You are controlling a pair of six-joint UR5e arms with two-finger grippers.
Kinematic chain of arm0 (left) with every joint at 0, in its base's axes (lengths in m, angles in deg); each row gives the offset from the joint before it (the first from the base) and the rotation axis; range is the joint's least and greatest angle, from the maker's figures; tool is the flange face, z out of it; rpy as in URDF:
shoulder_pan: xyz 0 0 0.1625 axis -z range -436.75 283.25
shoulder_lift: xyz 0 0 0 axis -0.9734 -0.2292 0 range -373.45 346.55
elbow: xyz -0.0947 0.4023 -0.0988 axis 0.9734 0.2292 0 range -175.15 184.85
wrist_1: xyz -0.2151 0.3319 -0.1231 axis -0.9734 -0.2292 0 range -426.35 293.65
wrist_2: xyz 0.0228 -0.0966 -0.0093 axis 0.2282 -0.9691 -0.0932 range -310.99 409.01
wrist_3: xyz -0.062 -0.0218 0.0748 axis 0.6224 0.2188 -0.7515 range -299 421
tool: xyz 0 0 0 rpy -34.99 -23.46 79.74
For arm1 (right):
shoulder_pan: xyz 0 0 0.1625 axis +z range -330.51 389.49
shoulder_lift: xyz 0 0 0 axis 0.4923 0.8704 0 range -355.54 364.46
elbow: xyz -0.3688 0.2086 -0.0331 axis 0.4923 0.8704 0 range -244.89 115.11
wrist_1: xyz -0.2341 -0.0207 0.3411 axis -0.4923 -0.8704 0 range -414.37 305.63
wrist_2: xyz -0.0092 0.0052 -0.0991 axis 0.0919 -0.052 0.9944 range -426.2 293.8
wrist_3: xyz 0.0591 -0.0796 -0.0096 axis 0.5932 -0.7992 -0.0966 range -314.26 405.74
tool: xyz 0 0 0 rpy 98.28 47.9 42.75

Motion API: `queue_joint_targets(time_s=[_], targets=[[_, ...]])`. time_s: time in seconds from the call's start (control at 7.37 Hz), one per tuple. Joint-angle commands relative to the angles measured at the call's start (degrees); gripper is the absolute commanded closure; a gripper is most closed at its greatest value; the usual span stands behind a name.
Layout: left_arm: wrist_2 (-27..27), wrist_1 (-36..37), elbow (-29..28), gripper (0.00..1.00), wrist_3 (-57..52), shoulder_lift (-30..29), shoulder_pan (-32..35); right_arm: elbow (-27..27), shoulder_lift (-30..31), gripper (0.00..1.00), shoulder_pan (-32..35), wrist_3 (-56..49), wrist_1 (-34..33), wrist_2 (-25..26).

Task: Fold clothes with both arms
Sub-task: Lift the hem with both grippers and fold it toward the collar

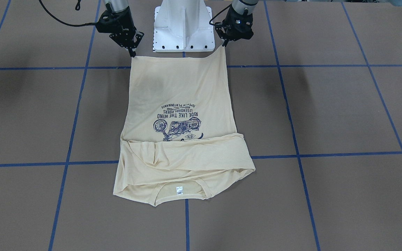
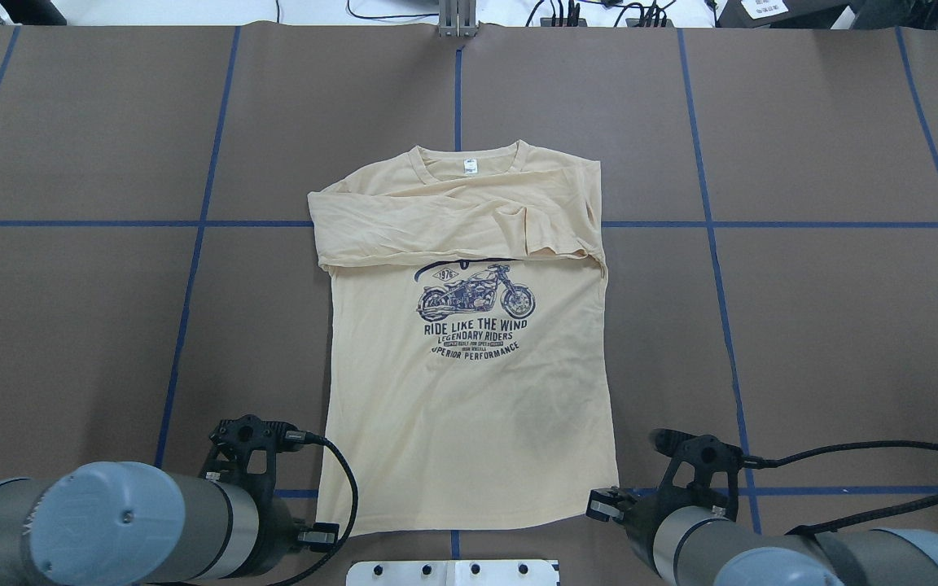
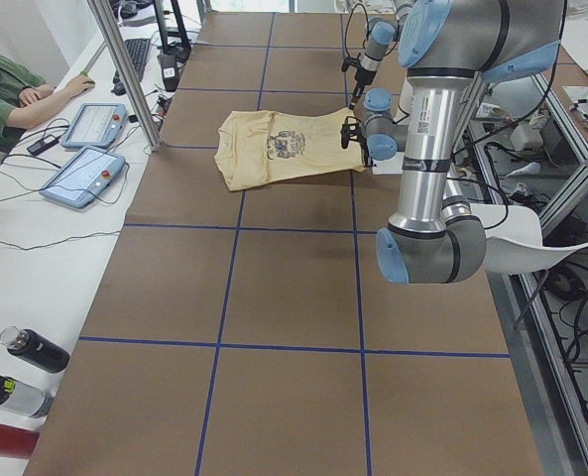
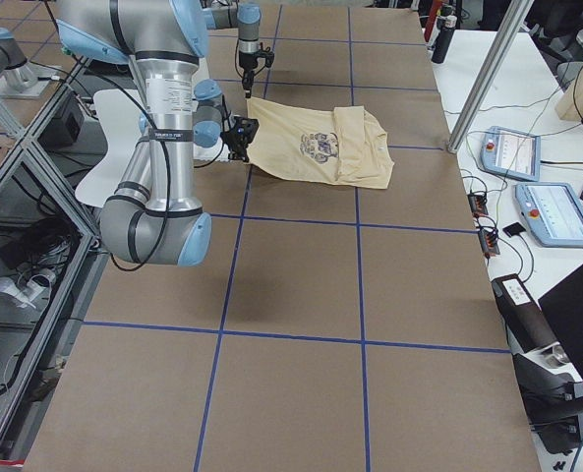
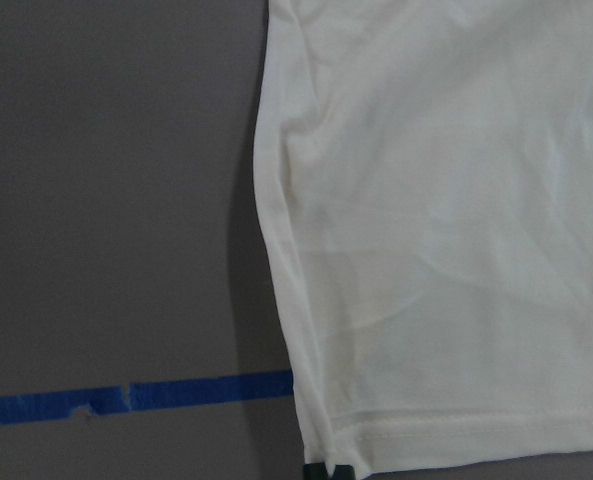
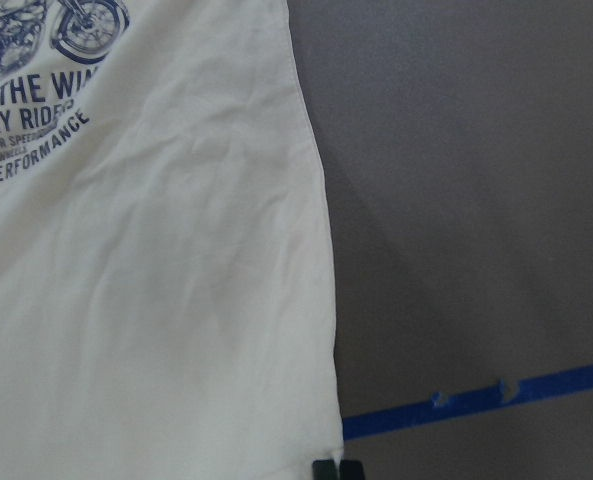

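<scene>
The cream-yellow T-shirt [image 1: 180,90] lies flat on the brown table, print side up, with both sleeves folded across the chest and the neck label on the side far from the robot. It also shows in the overhead view [image 2: 469,407]. My left gripper [image 1: 225,43] is shut on one hem corner, which is lifted slightly; the left wrist view shows its tips [image 5: 331,470] at the cloth's corner. My right gripper [image 1: 132,54] is shut on the other hem corner; its tips [image 6: 336,468] touch the shirt edge. Both hem corners are next to the robot base.
The white pedestal base [image 1: 183,24] stands just behind the hem, between the two grippers. Blue tape lines [image 2: 192,224] cross the table. An operator [image 3: 6,89] sits by control tablets [image 3: 85,149] at the far side. Bottles [image 3: 31,347] lie at the table's end.
</scene>
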Motion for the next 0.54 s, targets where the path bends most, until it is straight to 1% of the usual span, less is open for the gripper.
queue_joint_targets(time_s=[0.0, 0.14, 0.27, 0.41], targets=[[-8.92, 8.07, 14.20, 1.00, -0.09, -0.31, 0.32, -17.40, -0.21, 1.00, 0.75, -0.01, -13.98, -10.20], [-12.18, 11.68, 19.14, 1.00, -0.01, -0.40, 0.67, -24.80, -1.09, 1.00, 1.88, -0.01, -19.10, -15.21], [-12.04, 12.50, 18.49, 1.00, -0.01, -0.92, 0.76, -24.87, -2.05, 1.00, 5.72, -0.19, -20.02, -19.87], [-11.78, 12.42, 14.83, 1.00, -0.09, -1.19, 3.46, -21.74, -2.67, 1.00, 8.72, -1.50, -19.94, -19.83]])
